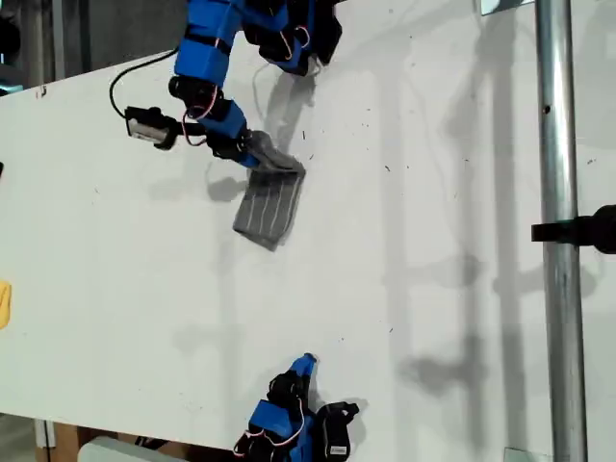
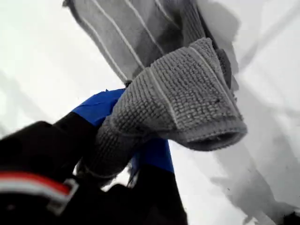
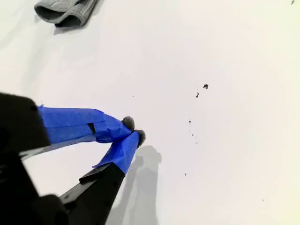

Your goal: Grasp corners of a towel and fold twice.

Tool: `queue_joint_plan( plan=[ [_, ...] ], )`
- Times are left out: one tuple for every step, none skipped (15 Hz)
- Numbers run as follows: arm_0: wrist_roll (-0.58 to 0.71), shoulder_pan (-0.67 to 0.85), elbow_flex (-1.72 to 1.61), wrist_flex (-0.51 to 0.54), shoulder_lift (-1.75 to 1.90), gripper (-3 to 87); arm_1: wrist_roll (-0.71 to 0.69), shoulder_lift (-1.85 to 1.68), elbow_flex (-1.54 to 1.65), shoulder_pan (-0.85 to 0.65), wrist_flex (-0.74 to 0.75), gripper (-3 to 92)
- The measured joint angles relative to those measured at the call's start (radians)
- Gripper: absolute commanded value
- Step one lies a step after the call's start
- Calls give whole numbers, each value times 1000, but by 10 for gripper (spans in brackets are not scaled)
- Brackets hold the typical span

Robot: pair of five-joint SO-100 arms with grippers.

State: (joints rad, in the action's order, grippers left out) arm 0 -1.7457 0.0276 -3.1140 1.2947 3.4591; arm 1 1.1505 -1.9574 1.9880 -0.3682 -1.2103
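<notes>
The towel [image 1: 268, 207] is folded into a small grey bundle with thin white stripes, in the upper middle of the exterior view. My first gripper [image 1: 262, 154] is shut on its upper edge. In the first wrist view that edge of the towel [image 2: 183, 103] is raised and drapes over the blue fingers [image 2: 101, 108], hiding the tips; the rest hangs from the gripper. Some corners show plainly. My second gripper [image 1: 306, 364] rests near the table's front edge in the exterior view, well apart from the cloth. It is shut [image 3: 133, 131] on nothing, and the towel [image 3: 65, 10] is far off.
The white table [image 1: 433, 192] carries a few dark specks [image 3: 205, 86]. A metal pole [image 1: 558, 231] with a black clamp [image 1: 587, 229] stands at the exterior view's right. A yellow object [image 1: 4, 303] pokes in at that view's left edge.
</notes>
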Motion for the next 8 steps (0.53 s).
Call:
queue_joint_plan(
  plan=[
    [0, 0, 0, 0, 0, -26, 0, 140, -44, -2, 78, -2],
    [0, 0, 0, 0, 0, -24, 0, 272, -101, -3, 132, 0],
    [0, 0, 0, 0, 0, -24, 0, 388, -164, -2, 158, 57],
    [0, 0, 0, 0, 0, -23, 0, 482, -247, -2, 164, 204],
    [0, 0, 0, 0, 0, -21, -3, 517, -308, -2, 167, 294],
    [5, 0, 0, 0, 0, -21, -6, 523, -357, -3, 166, 383],
    [9, -2, 0, 0, 0, -14, -17, 515, -396, -17, 167, 390],
    [9, -2, 0, 0, 0, -1, -31, 485, -416, -41, 167, 382]
  ],
)
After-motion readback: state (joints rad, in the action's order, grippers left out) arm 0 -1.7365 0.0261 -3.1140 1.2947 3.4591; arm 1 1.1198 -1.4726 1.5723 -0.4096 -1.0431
